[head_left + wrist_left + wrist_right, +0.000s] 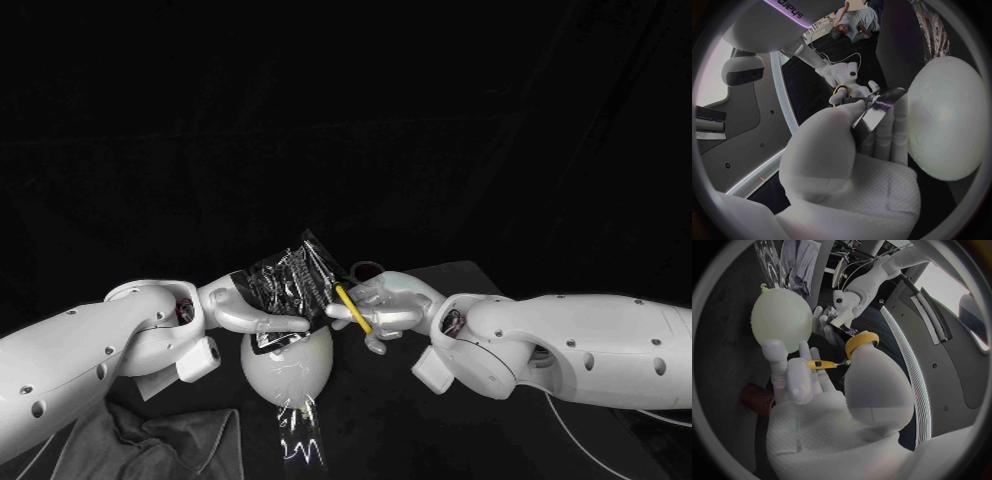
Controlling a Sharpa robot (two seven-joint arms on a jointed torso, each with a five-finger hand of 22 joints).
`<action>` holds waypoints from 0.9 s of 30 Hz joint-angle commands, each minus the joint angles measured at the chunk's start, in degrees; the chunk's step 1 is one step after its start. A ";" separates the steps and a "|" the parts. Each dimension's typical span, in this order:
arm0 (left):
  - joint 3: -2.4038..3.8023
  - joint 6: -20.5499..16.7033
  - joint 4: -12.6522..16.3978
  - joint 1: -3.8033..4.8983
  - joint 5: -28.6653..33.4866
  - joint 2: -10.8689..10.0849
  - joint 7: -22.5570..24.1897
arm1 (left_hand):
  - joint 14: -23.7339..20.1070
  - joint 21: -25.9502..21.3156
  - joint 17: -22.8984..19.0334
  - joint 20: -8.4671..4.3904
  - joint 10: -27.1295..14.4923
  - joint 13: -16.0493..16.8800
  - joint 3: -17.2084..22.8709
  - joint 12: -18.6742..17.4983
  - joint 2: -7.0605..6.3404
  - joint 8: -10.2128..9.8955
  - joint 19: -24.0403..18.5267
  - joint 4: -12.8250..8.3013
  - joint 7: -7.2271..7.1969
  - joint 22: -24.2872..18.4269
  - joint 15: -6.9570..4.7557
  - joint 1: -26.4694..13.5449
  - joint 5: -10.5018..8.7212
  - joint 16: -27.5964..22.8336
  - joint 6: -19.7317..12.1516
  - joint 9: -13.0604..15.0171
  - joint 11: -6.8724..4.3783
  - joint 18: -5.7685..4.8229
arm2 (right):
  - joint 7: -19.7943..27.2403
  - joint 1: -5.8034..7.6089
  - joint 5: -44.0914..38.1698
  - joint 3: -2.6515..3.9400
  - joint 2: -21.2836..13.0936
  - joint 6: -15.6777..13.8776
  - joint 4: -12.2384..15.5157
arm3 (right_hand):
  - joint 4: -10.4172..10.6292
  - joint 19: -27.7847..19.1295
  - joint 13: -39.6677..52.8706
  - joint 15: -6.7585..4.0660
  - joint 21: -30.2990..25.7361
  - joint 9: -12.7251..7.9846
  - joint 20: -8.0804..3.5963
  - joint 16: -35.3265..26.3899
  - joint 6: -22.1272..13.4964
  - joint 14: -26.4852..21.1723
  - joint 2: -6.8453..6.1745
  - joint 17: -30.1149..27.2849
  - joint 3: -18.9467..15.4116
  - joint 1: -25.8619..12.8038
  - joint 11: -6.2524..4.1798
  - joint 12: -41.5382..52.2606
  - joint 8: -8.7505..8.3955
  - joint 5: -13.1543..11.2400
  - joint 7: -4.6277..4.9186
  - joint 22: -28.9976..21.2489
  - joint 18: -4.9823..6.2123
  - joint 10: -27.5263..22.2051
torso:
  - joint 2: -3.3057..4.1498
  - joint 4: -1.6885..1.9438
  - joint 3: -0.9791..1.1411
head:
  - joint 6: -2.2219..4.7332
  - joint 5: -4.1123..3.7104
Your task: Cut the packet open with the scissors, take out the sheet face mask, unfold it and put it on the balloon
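**Cutting step.** The packet (289, 272) is held upright, pinched at its lower edge by the left hand (257, 312). The balloon (289, 368) lies directly below it, at 6 o'clock. The yellow-handled scissors (351, 308) are gripped by the right hand (387, 305) at 4 o'clock of the packet, just beside its edge. Whether a cut is begun cannot be told. The opening of the packet is judged to be the step in hand. For the next move, the blades are to be set squarely across the packet's edge and closed, with the packet held firm.

The black table (411, 445) bears the balloon (289, 368), a grey cloth (144, 440) and perhaps clear film (302, 432)
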 commanded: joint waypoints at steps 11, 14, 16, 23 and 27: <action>-0.07 0.38 0.17 -0.05 -1.30 0.27 -0.43 | 0.03 0.21 0.05 0.04 0.28 0.09 -0.24 -0.17 0.66 0.29 -0.56 -0.18 0.02 0.11 -0.24 -0.03 0.20 0.28 0.29 6.15 -0.12 1.15 | 0.79 0.49 2.46 0.79 0.40 -2.29 0.14 | -0.24 1.57 -0.78 -0.88 1.74 -0.56 -0.43 0.94 1.05 0.97 4.34 0.72 1.48 0.50 -0.61 1.21 1.00 -0.24 1.80 0.60 0.50 2.32 | 0.03 0.05 -0.05 | 0.04 -0.03; -0.07 0.22 0.07 -0.05 -1.33 0.25 -0.41 | 0.03 0.21 0.05 0.04 0.28 0.09 -0.24 -0.17 0.66 0.29 -0.56 -0.18 0.02 0.11 -0.24 -0.03 0.20 0.28 0.29 6.15 -0.12 1.15 | 0.60 0.73 2.28 0.83 -0.34 -2.12 0.53 | -0.25 1.46 -0.80 -0.89 1.57 -0.57 -0.44 0.88 1.08 0.91 4.39 0.54 1.48 0.53 -0.62 1.22 1.01 -0.24 1.79 0.50 0.53 2.35 | 0.03 0.04 -0.04 | 0.03 0.09; -0.07 0.12 -0.01 -0.05 -1.28 0.24 -0.39 | 0.04 0.24 0.09 0.04 0.29 0.09 -0.24 -0.16 0.68 0.28 -0.58 -0.19 0.04 0.13 -0.24 -0.03 0.20 0.33 0.30 6.17 -0.11 1.15 | 0.42 0.92 2.08 0.84 -0.87 -1.92 0.78 | -0.25 1.46 -0.80 -0.89 1.57 -0.58 -0.45 0.87 1.09 0.91 4.39 0.52 1.47 0.53 -0.62 1.22 1.02 -0.24 1.79 0.50 0.53 2.35 | -0.01 0.00 -0.02 | 0.04 0.14; -0.07 -0.12 -0.31 -0.05 -1.19 0.30 -0.39 | 0.04 0.24 0.09 0.04 0.29 0.09 -0.24 -0.16 0.68 0.28 -0.58 -0.19 0.04 0.13 -0.24 -0.03 0.20 0.33 0.30 6.17 -0.11 1.15 | -0.40 1.42 1.37 0.84 -2.77 -0.99 1.62 | -0.24 1.27 -0.90 -0.91 1.28 -0.63 -0.47 0.76 1.13 0.79 4.20 0.19 1.33 0.56 -0.62 1.18 1.02 -0.24 1.78 0.34 0.59 2.30 | -0.07 -0.03 0.01 | 0.17 0.13; -0.07 -0.23 -0.43 -0.05 -1.15 0.37 -0.44 | 0.07 0.27 0.16 0.04 0.31 0.10 -0.23 -0.15 0.71 0.28 -0.59 -0.21 0.06 0.16 -0.24 -0.03 0.21 0.40 0.30 6.19 -0.10 1.15 | -0.73 1.52 1.19 0.83 -3.47 -0.63 2.08 | -0.21 1.25 -1.00 -0.92 1.26 -0.70 -0.50 0.74 1.15 0.76 3.98 0.13 1.18 0.55 -0.62 1.14 1.01 -0.23 1.78 0.32 0.58 2.25 | -0.05 -0.01 0.02 | 0.23 0.11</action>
